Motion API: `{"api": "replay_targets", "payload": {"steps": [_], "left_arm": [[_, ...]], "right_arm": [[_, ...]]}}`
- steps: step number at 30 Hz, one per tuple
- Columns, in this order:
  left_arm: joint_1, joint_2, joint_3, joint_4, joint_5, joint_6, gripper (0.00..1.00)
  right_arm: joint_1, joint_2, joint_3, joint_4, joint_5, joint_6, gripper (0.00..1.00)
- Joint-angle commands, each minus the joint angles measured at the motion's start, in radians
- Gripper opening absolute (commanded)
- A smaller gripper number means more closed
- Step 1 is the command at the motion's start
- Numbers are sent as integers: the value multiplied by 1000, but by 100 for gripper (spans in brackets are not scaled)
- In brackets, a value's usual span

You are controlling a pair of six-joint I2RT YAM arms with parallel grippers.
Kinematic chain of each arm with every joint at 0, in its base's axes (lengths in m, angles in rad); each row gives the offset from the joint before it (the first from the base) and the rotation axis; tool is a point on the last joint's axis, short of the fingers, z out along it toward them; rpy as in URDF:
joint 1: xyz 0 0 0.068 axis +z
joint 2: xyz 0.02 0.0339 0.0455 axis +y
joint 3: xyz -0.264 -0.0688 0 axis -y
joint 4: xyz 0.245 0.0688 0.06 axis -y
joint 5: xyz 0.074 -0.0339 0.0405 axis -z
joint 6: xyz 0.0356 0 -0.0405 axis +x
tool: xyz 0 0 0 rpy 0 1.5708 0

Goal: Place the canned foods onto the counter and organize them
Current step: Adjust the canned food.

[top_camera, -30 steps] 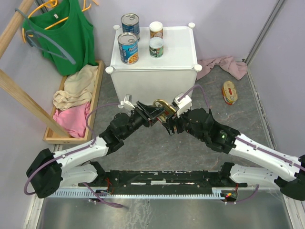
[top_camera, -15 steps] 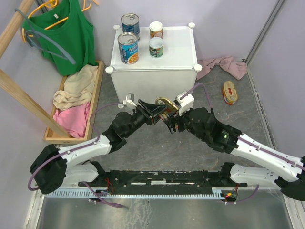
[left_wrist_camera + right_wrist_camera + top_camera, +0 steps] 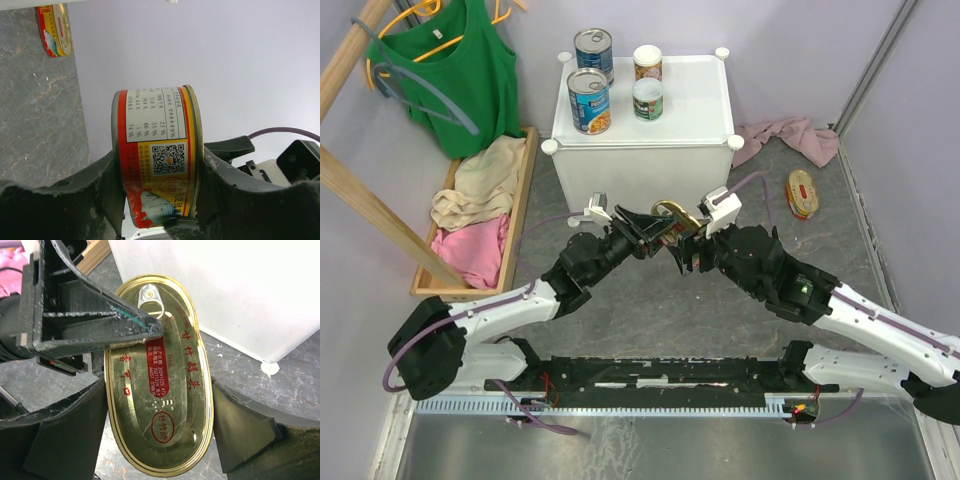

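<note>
Before the white counter (image 3: 695,110), the left gripper (image 3: 159,180) clamps an oval gold tin (image 3: 160,380) across its flat faces. The right gripper (image 3: 688,240) flanks its long sides, and we cannot tell whether it presses. We judge the tin rigid, dense and slick, so it is best gripped squarely on the flat faces.

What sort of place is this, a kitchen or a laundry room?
Probably a mock home corner built for practice: a white cabinet holding cans, a wooden tray of clothes, and a hanging green top.

Top view: high behind the arms' mounting rail (image 3: 650,372), looking down. Left wrist view: close, edge-on to oval tin (image 3: 157,165) between its fingers (image 3: 75,200). Right wrist view: same tin, lid-on, close.
</note>
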Motion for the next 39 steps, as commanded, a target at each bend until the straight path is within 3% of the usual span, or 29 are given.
{"api": "replay_targets", "payload": {"steps": [1, 14, 29, 39], "left_arm": [[-11, 17, 59, 91, -27, -35, 3], [-16, 61, 133, 104, -38, -28, 3], [-18, 151, 253, 175, -83, -31, 3], [-16, 222, 396, 131, -146, 2, 3]], "right_arm": [[1, -46, 67, 110, 54, 17, 85], [0, -117, 68, 86, 126, 28, 87], [0, -261, 131, -85, 395, 351, 80], [0, -263, 193, -183, 474, 508, 73]]}}
